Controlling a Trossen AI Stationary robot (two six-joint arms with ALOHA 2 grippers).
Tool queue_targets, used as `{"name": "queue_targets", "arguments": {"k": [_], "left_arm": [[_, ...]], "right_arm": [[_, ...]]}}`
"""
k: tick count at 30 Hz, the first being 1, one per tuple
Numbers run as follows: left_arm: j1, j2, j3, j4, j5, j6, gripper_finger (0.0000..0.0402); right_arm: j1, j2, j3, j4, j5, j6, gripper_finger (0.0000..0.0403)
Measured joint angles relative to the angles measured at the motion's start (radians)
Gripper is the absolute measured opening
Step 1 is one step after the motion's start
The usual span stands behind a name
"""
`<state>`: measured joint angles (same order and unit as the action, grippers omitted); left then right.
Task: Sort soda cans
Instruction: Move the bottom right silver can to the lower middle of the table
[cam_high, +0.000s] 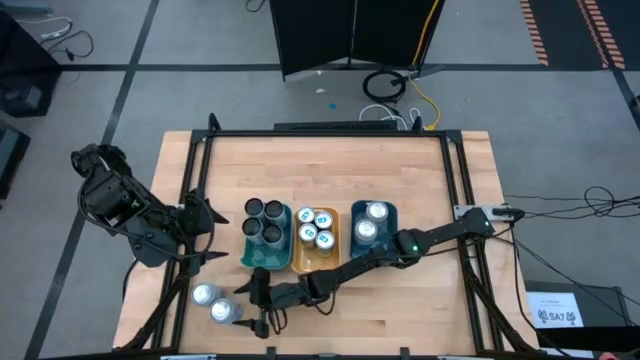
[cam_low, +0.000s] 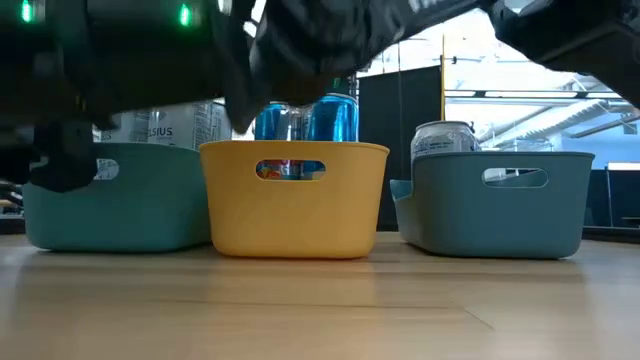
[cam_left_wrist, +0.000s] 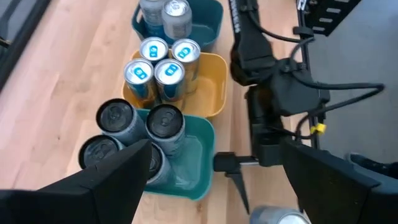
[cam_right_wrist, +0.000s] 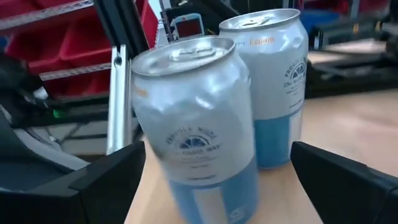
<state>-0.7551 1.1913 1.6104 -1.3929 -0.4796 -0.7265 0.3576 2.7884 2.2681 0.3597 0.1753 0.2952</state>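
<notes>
- A pale wooden counter (cam_high: 330, 160) edged by a black metal frame carries three small rectangular plastic trays set side by side in a row, seen from straight above.
- The teal plastic tray (cam_high: 266, 232) sits nearest the left arm and holds four dark, black-topped metal soda cans (cam_high: 265, 210), standing upright and close together.
- The orange-yellow plastic tray (cam_high: 316, 240) is in the middle and touches the teal one. It holds four soda cans with blue-green marks on their silver tops (cam_high: 315, 226), all upright.
- The blue plastic tray (cam_high: 374, 228) stands on the right-arm side of the row, with two plain silver-topped soda cans (cam_high: 370, 220) inside it, also upright.
- Two more pale silver and light-blue soda cans (cam_high: 212, 303) stand upright on the bare counter, touching or almost touching each other, near the front edge on the left-arm side, outside every tray.
- The right arm reaches across the front of the trays. Its right claw (cam_high: 262, 305) sits low at the counter, just beside those two loose cans, with its fingers spread wide and nothing between them. In the right wrist view the nearer can (cam_right_wrist: 196, 124) fills the space ahead of the open fingers, the second can (cam_right_wrist: 273, 81) just behind it.
- The left claw (cam_high: 205, 235) waits at the counter's left edge, beside the teal tray, with its fingers apart and holding nothing.
- At counter height, the three trays line up with can tops showing above their rims.
</notes>
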Motion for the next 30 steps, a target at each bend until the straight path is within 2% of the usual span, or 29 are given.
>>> {"name": "queue_targets", "arguments": {"k": [2, 5, 12, 21, 30], "left_arm": [[0.000, 0.000, 0.000, 0.000, 0.002, 0.000, 0.0364], [0.000, 0.000, 0.000, 0.000, 0.002, 0.000, 0.0364], [0.000, 0.000, 0.000, -0.001, 0.002, 0.001, 0.0364], [0.000, 0.000, 0.000, -0.001, 0.002, 0.001, 0.0364], [0.000, 0.001, 0.000, -0.001, 0.002, 0.010, 0.0364]], "right_arm": [[-0.005, 0.010, -0.001, 0.048, -0.002, -0.082, 0.0393], [-0.007, 0.011, -0.002, 0.032, 0.000, -0.150, 0.0393], [-0.014, 0.022, 0.000, 0.056, 0.000, -0.053, 0.0393], [-0.014, 0.025, -0.001, 0.117, 0.001, -0.037, 0.0393], [0.006, 0.025, -0.001, 0.061, 0.017, -0.156, 0.0391]]}}
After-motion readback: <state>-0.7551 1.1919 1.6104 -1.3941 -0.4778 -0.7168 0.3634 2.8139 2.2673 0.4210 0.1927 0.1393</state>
